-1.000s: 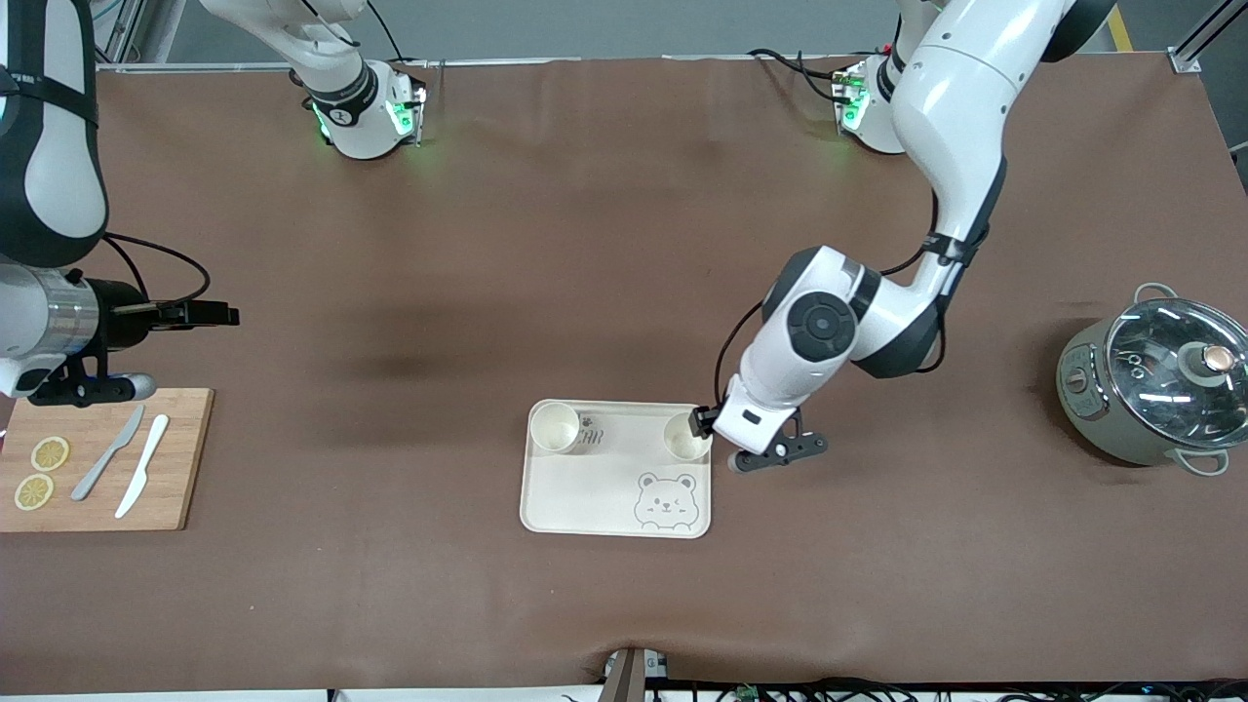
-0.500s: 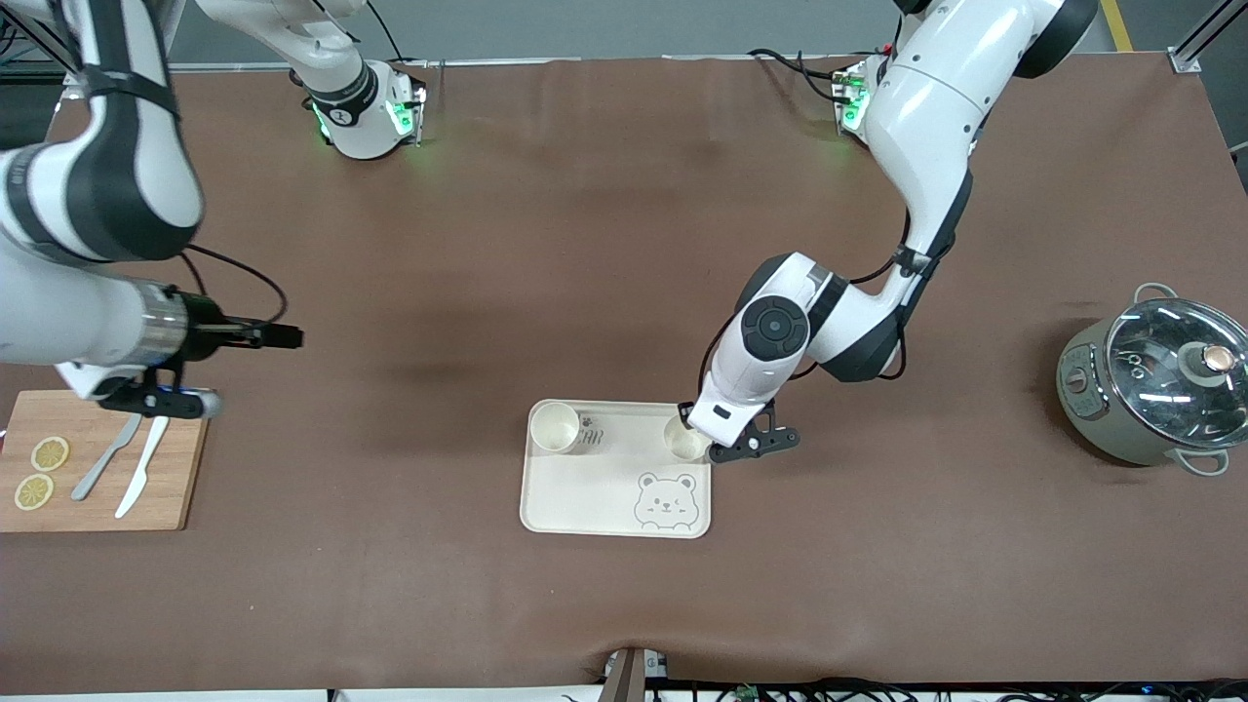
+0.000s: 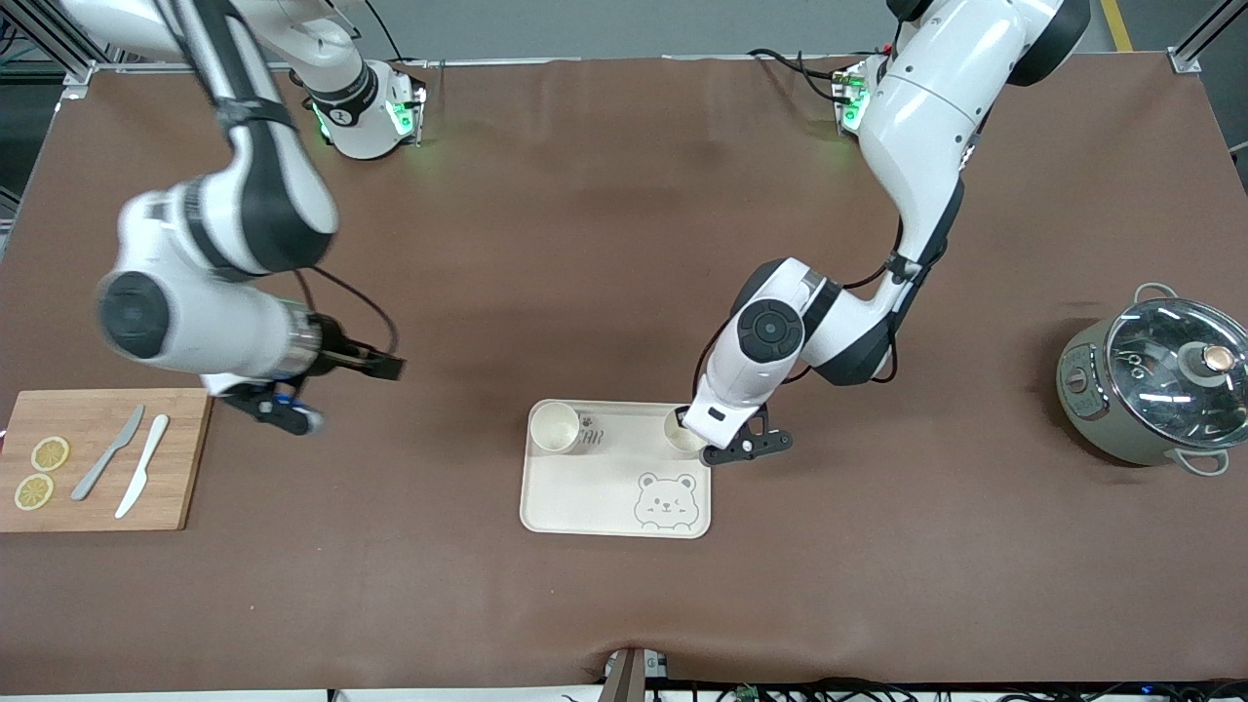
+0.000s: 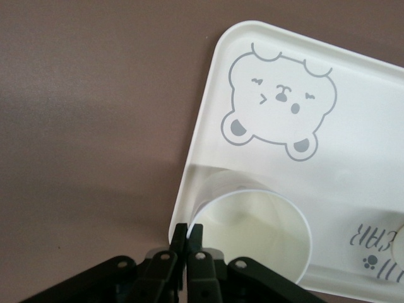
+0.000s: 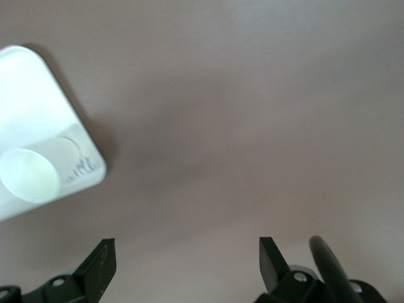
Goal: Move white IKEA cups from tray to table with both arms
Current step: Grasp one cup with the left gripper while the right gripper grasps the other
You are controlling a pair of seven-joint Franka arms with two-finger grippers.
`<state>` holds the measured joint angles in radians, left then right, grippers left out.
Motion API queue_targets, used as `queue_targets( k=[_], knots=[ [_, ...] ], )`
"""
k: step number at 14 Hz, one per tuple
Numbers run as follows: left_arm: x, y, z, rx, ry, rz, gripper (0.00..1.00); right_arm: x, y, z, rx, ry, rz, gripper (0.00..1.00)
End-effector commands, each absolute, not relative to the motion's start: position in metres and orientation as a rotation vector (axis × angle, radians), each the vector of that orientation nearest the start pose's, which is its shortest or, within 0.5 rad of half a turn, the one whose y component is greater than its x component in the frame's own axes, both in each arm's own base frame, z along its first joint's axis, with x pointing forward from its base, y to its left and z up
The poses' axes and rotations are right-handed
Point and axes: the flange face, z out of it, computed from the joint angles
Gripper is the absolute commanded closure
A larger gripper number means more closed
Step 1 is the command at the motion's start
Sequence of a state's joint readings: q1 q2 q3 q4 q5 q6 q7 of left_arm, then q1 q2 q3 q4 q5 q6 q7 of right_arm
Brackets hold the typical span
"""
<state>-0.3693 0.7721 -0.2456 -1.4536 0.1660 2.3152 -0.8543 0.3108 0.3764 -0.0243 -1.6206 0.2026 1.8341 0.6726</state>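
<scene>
Two white cups stand on the bear-printed tray (image 3: 585, 497), along its edge farther from the front camera. One cup (image 3: 554, 427) is at the corner toward the right arm's end. The other cup (image 3: 678, 435) is at the corner toward the left arm's end. My left gripper (image 3: 688, 421) is down on this cup. In the left wrist view the gripper (image 4: 188, 231) is shut on the rim of the cup (image 4: 259, 227), with the wall pinched between the fingers. My right gripper (image 3: 390, 369) is open and empty over bare table between the cutting board and the tray; its own view (image 5: 186, 252) shows the tray (image 5: 31, 101) and the other cup (image 5: 28, 175).
A wooden cutting board (image 3: 185, 458) with two lemon slices (image 3: 49, 453) and two knives (image 3: 141, 478) lies at the right arm's end. A grey-green pot with a glass lid (image 3: 1160, 385) stands at the left arm's end.
The right arm has swung from over the cutting board toward the tray. The left gripper has come down and closed on the cup's rim.
</scene>
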Motion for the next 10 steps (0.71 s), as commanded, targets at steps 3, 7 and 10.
queue_targets(
  k=[3, 7, 10],
  knots=[
    [0.645, -0.367, 0.315, -3.225, -0.404, -0.278, 1.0, 0.62, 0.264, 0.357, -2.904, 0.816, 0.215, 0.0],
    [0.667, -0.3, 0.41, -3.195, -0.529, -0.405, 1.0, 0.623, 0.294, 0.322, -2.866, 0.892, 0.137, 0.0],
    [0.671, -0.253, 0.429, -3.127, -0.607, -0.342, 1.0, 0.619, 0.324, 0.295, -2.829, 0.943, 0.078, 0.0]
  ],
)
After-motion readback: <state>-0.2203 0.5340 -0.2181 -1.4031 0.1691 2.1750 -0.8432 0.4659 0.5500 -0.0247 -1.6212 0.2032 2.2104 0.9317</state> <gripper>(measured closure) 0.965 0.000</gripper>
